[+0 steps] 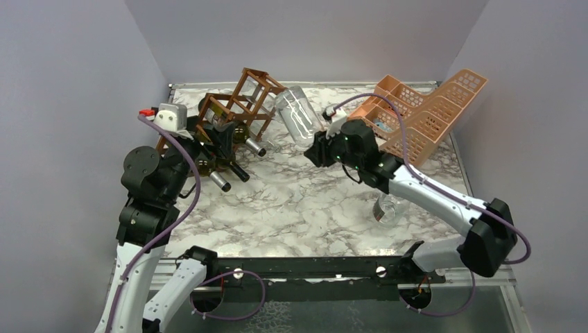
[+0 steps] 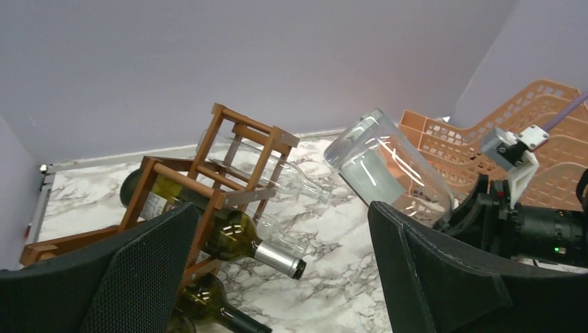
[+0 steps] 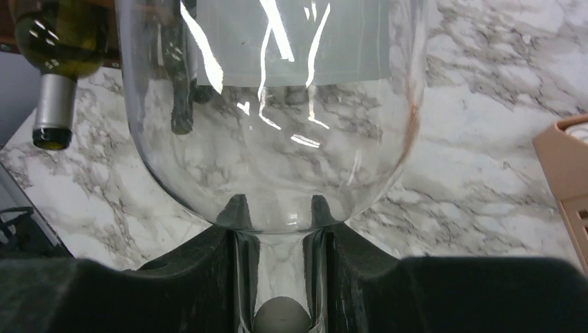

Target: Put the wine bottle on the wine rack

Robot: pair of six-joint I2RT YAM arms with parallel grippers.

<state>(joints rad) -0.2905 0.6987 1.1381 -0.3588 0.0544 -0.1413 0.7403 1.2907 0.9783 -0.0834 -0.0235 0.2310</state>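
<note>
From here the widest passage is the bare middle of the counter (image 1: 298, 201), between the two arms. At far left the wine rack (image 1: 239, 104) stands tilted, and the necks of its green bottles (image 1: 244, 144) stick out to the near right, narrowing any approach from that side. My left gripper (image 2: 281, 229) sits just in front of those necks, jaws spread wide. The wine bottle (image 1: 298, 114), clamped at the neck in the right gripper (image 3: 277, 215), fills most of the gap between the rack and the peach basket (image 1: 423, 118) at far right. A clear glass (image 1: 388, 208) stands beside the right forearm, crowding the near right.
</note>
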